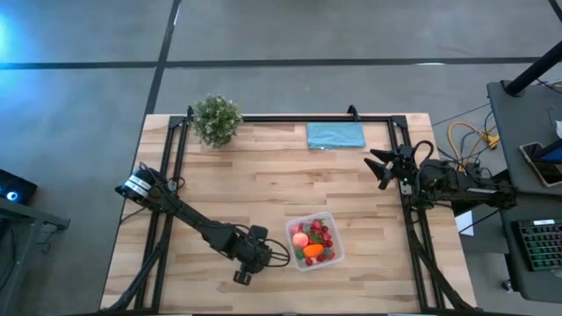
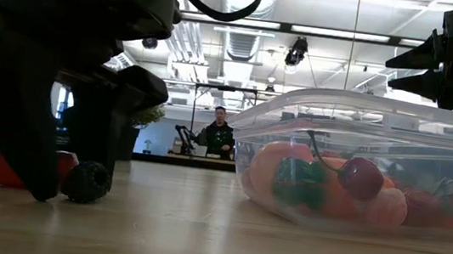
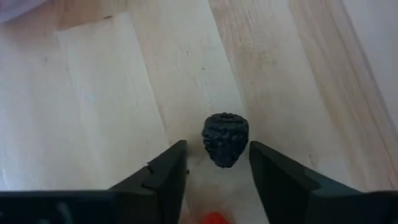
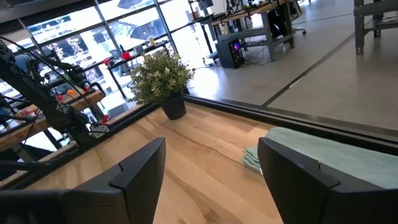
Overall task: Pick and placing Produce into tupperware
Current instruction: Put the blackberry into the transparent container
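potted plant (image 1: 216,119) at table's (image 1: 263,189) far edge; teal cloth (image 1: 335,135) nearby

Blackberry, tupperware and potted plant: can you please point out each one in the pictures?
blackberry (image 3: 225,139): left wrist view, on the middle of its bumpy dark body.
tupperware (image 2: 365,109): low view, on its clear upper rim.
potted plant (image 1: 217,118): high view, on the middle of its green foliage.
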Robot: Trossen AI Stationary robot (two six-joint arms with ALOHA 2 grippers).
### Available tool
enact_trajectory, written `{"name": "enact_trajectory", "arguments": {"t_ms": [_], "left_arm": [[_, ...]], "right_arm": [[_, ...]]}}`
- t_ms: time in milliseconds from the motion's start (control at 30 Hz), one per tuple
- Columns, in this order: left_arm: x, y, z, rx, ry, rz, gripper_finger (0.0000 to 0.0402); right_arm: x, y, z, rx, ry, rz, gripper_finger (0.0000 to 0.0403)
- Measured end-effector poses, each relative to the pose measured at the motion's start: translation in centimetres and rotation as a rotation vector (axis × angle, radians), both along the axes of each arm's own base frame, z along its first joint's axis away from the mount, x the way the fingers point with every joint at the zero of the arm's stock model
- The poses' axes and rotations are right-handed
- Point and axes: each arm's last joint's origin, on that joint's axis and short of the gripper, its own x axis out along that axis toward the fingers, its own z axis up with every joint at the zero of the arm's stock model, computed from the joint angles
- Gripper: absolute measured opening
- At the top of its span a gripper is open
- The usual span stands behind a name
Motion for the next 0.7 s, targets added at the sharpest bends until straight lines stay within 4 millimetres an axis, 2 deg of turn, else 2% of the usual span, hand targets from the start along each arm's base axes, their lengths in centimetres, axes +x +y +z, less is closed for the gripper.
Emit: {"name": "enact_trajectory", "arguments": {"t_ms": [200, 700], "left_arm": [[0.14, -0.07, 0.06, -0.011, -0.015, 0.001, 0.012], [0.43, 0.24, 0.03, -0.066, -0.03, 0.078, 0.0088]], "right_arm": [[0.0, 0.0, 0.0, 0.0, 0.0, 0.0, 0.0251], [0.0, 0.0, 0.0, 0.0, 0.0, 0.0, 0.0252]]}}
